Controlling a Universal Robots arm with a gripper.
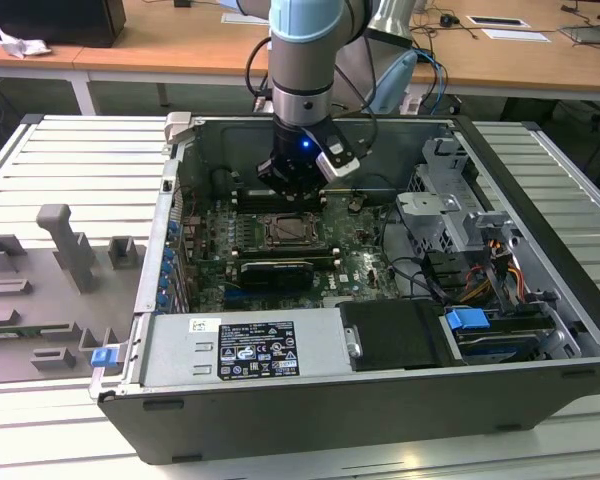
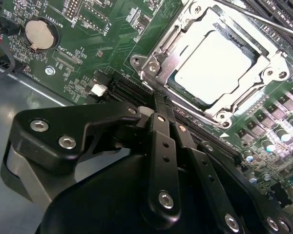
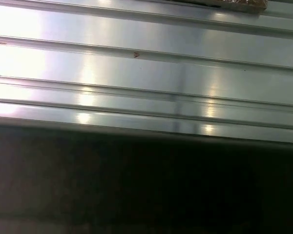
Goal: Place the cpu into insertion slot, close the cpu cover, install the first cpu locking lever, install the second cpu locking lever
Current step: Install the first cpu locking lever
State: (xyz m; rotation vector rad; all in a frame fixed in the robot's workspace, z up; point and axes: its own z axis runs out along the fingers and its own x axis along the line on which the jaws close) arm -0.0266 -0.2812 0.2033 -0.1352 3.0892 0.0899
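Ribbed metal surface (image 3: 146,68) above dark edge (image 3: 146,180)

A lab workshop: an opened computer case (image 1: 380,400) on ribbed aluminium table (image 1: 70,150), wooden desks (image 1: 160,55) behind.

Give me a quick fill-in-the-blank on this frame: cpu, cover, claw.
1. The cpu sits in the insertion ____.
2. The cpu cover lies ____ over the cpu, framing its top.
3. In the second wrist view the claw has its fingers ____ together.
4. The motherboard is coloured ____.

Missing words: slot; closed; shut; green
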